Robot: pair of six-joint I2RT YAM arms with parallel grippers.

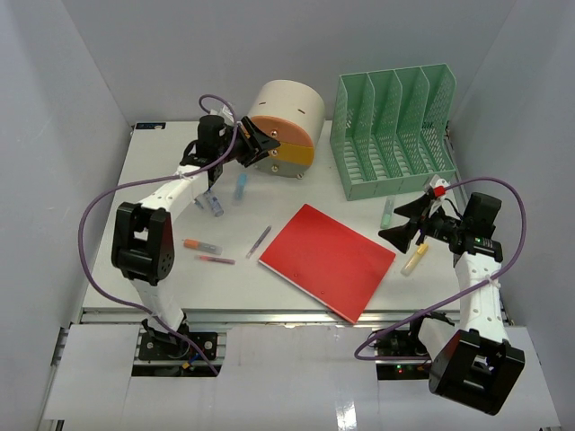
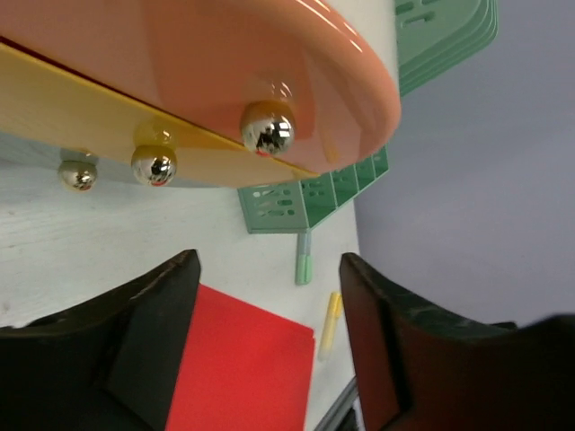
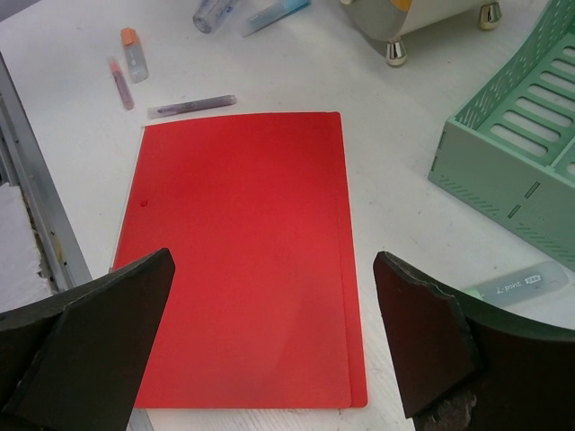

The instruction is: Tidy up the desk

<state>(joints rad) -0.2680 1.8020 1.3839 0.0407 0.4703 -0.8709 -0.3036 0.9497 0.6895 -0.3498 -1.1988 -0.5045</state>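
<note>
The white desk carries scattered pens, a red folder and two organisers. My left gripper hovers open at the front of the round drawer unit, nothing between its fingers. In the left wrist view the gripper sits just below the pink drawer's shiny knob, apart from it. My right gripper is open above the desk's right side. Seen from the right wrist, this gripper faces the red folder and holds nothing.
A green slotted file rack stands at the back right. A green marker and a yellow highlighter lie near the right gripper. A blue marker, orange marker, red pen and purple pen lie left of the folder.
</note>
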